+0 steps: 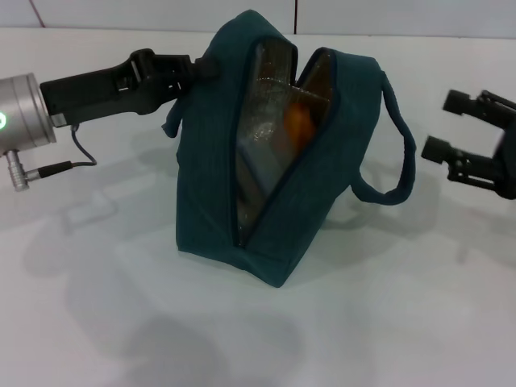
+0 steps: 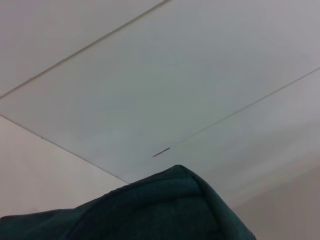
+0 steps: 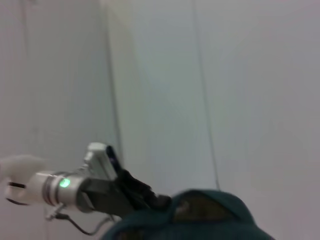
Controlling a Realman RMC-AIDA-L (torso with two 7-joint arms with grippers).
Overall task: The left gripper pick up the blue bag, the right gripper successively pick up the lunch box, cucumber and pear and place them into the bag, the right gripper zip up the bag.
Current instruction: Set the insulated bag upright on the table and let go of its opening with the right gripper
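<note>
Three views, one shared bag

Head camera looks forward and down at the bag (image 1: 242,185) on the surface (image 1: 403,322); both wrist cameras sit close, catching only its top (image 2: 165,210) (image 3: 210,212).

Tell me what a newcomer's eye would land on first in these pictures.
The blue bag standing mid-table, its zipper gaping open, draws the eye at once. The left gripper holds its top edge from the robot's left, and an orange-yellow pear glows inside beside the clear lunch box. The right gripper hangs open off to the right, clear of the bag's strap.
</note>
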